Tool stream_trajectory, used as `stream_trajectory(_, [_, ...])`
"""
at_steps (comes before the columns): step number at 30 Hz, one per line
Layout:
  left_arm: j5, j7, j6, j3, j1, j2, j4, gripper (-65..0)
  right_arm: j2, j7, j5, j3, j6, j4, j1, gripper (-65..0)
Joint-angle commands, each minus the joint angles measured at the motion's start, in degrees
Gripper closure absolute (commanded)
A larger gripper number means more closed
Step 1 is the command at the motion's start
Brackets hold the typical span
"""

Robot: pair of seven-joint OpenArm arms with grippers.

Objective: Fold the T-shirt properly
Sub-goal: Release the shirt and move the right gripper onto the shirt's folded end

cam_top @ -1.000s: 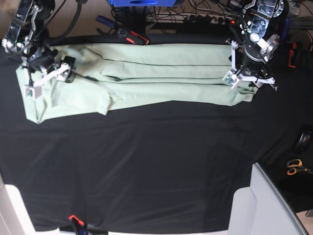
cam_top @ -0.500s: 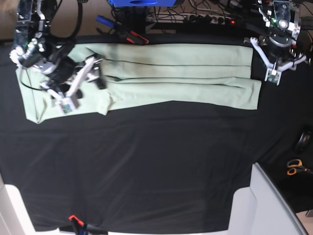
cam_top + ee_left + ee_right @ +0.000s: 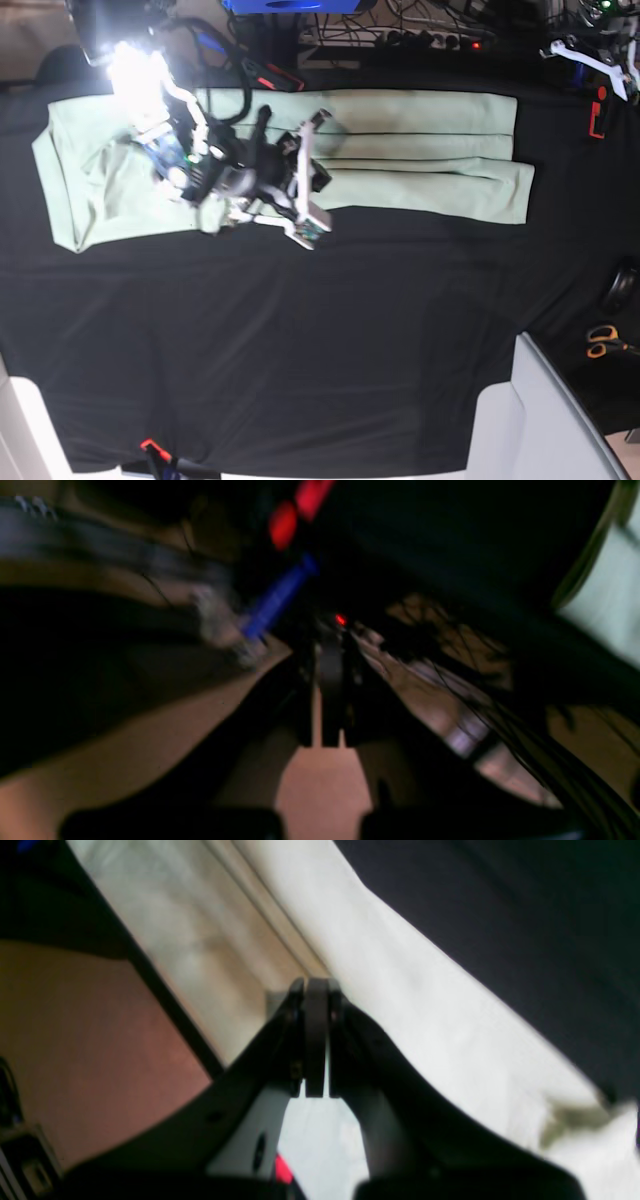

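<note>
The pale mint-green T-shirt (image 3: 430, 150) lies folded lengthwise into a long band across the back of the table. My right gripper (image 3: 316, 182) hangs over the shirt's middle-left part. In the right wrist view this gripper (image 3: 315, 986) is shut with nothing between its pads, and the shirt (image 3: 410, 1010) lies below it. My left gripper (image 3: 598, 62) sits off the shirt at the back right corner. The blurred left wrist view shows it (image 3: 330, 647) shut and empty, with a sliver of the shirt (image 3: 612, 595) at the right edge.
A black cloth (image 3: 320, 350) covers the table. Scissors (image 3: 603, 342) lie at the right edge, and a red clamp (image 3: 598, 112) sits beyond the shirt's right end. A white block (image 3: 545, 420) stands at the front right. Cables and a power strip (image 3: 420, 40) run along the back.
My right arm has swung from the shirt's left end to its middle and its gripper has shut. My left arm has pulled back off the shirt's right end to the back corner and shut.
</note>
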Motion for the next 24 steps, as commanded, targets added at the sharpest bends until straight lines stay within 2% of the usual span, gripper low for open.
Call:
stream_trajectory(1, [-0.46, -0.78, 0.41, -0.35, 0.58, -0.43, -0.39, 0.0, -1.83, 1.22, 0.87, -1.67, 0.18, -0.9, 2.33, -1.3])
stream_trajectory(6, [-0.46, -0.95, 0.41, -0.17, 0.4, 1.15, -1.88, 0.0, -7.2, 1.22, 0.87, -6.94, 0.18, -12.16, 10.51, -1.6])
stream_trajectory(9, [-0.37, -1.22, 0.41, 0.0, 0.14, 0.98, 0.14, 0.0, -8.6, 1.3, 0.87, -8.09, 0.18, -16.46, 13.15, -1.6])
stream_trajectory(13, [0.68, -5.09, 0.41, 0.0, -1.09, -0.96, 6.21, 0.0, -7.99, 1.39, 0.87, -7.91, 0.18, -16.81, 11.56, -1.3])
stream_trajectory(17, [7.89, -5.09, 0.41, 0.18, -7.34, -5.88, 7.09, -1.5, -3.33, 5.96, 1.04, -7.65, 0.18, -14.18, 6.73, -1.6])
stream_trajectory(19, [12.2, -5.09, -0.12, 2.38, -10.24, -8.17, 5.06, -9.1, -1.04, 7.02, 0.95, -5.01, 0.09, -10.92, 3.65, -1.6])
stream_trajectory(22, [17.12, -5.26, -3.55, 8.44, -14.11, -14.06, -0.74, -26.9, 0.28, 7.28, 0.87, 2.29, 0.09, -5.03, -1.62, -1.6])
stream_trajectory(24, [17.91, -5.44, -5.57, 12.4, -17.45, -17.31, -5.49, -38.0, 1.77, 7.28, 0.87, 6.95, 0.09, -0.37, -5.14, -1.7])
